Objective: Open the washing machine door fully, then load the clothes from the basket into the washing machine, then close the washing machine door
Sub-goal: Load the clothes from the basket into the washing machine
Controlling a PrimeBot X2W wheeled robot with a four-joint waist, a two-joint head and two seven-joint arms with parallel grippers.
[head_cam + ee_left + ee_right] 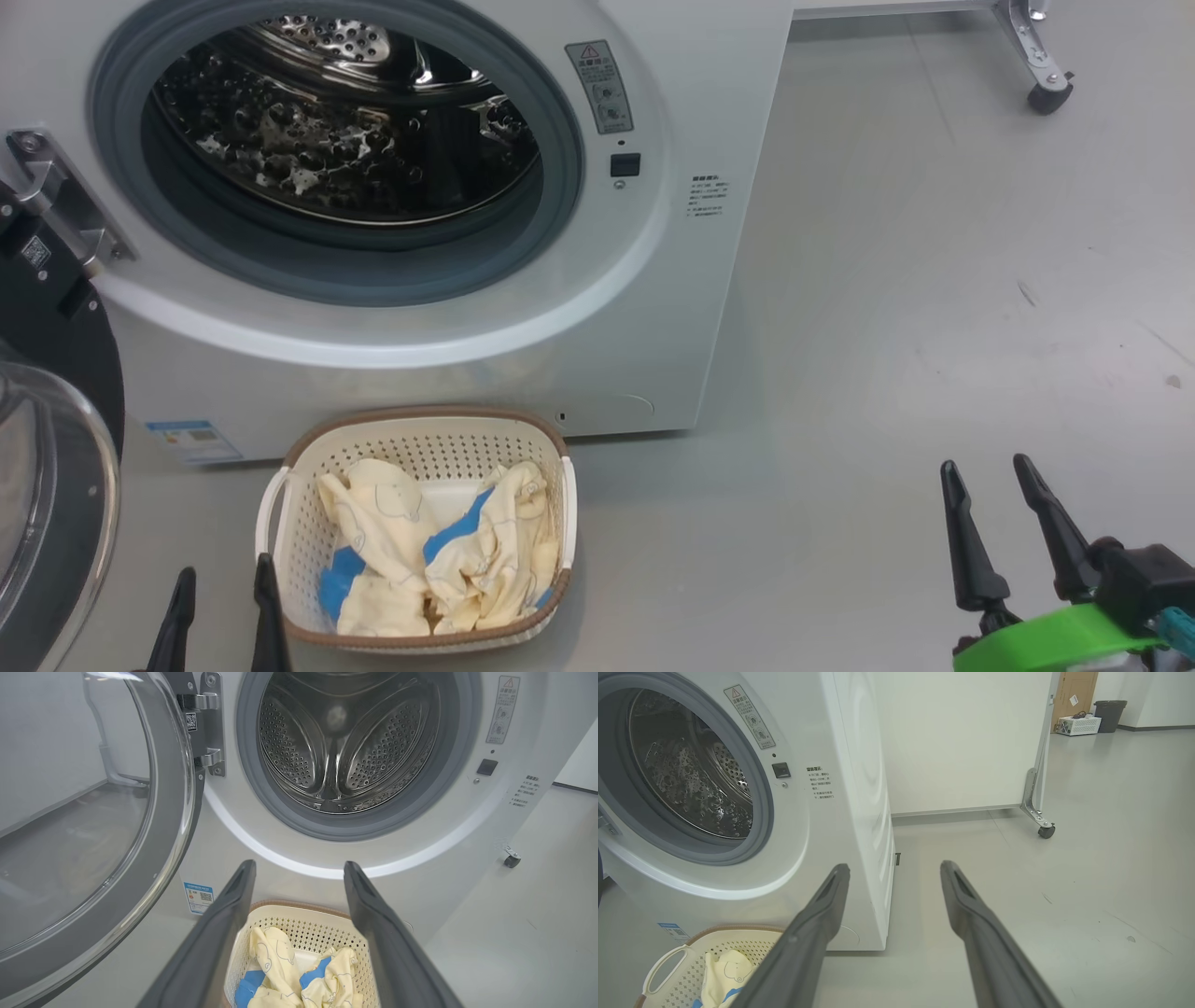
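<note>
Both agape, empty — left gripper (pixel 226 566), right gripper (pixel 985 462); basket (pixel 420 413) long axis seemingly along washing machine (pixel 653 308) front.

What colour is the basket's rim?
Brown, above cream-white perforated walls. The basket rim shows best in the head view.

Shiny perforated steel drum (pixel 373 751), matt grey rubber seal (pixel 355 266), glossy clear glass door (pixel 70 835), cream plastic basket (pixel 439 448), soft cloth clothes (pixel 383 532), smooth floor (pixel 934 327).
</note>
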